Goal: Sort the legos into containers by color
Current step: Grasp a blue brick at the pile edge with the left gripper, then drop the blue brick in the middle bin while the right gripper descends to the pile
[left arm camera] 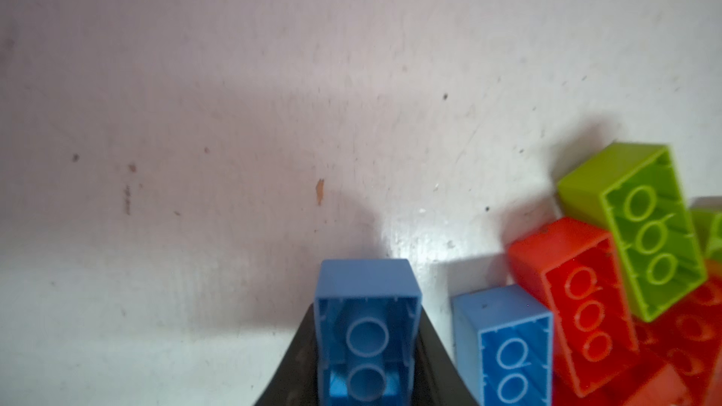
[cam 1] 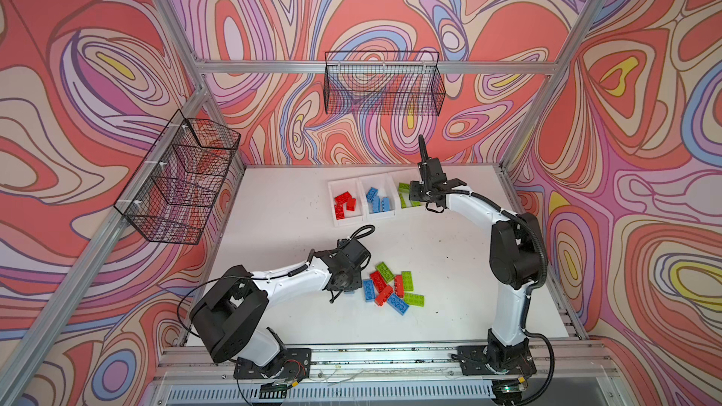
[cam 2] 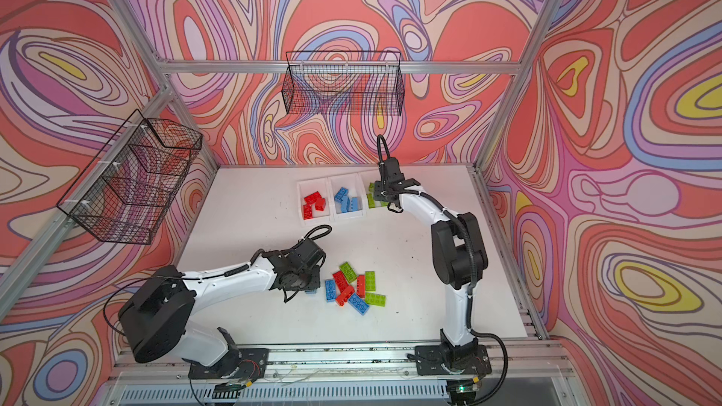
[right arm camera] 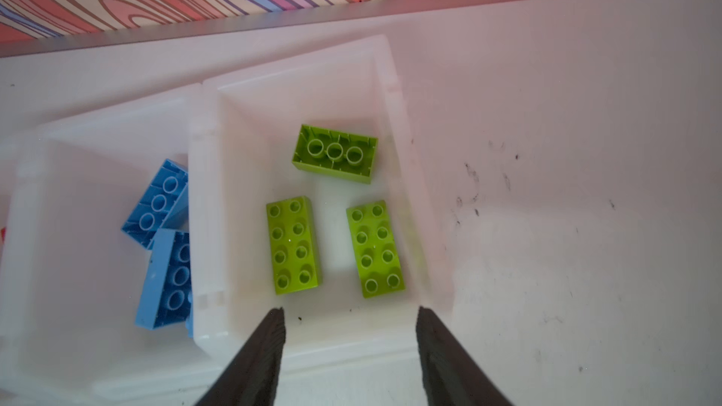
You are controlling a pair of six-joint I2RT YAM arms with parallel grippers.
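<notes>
My left gripper (left arm camera: 367, 345) is shut on a blue lego (left arm camera: 367, 306), its hollow underside facing the wrist camera, low over the white table. It sits just left of a loose pile of red, blue and green legos (cam 1: 390, 289). In the left wrist view a blue lego (left arm camera: 504, 330), a red one (left arm camera: 574, 287) and a green one (left arm camera: 633, 220) lie beside it. The three white containers (cam 1: 332, 197) stand at the back, holding red (cam 1: 344, 203), blue (cam 1: 377, 199) and green legos. My right gripper (right arm camera: 349, 312) hangs open and empty over the green container (right arm camera: 386, 72), which holds three green legos (right arm camera: 293, 244).
A black wire basket (cam 1: 179, 181) hangs on the left wall. Another wire basket (cam 1: 385, 85) hangs on the back rail. Aluminium frame posts line the table's sides, and both arm bases sit on the front rail (cam 1: 390, 357).
</notes>
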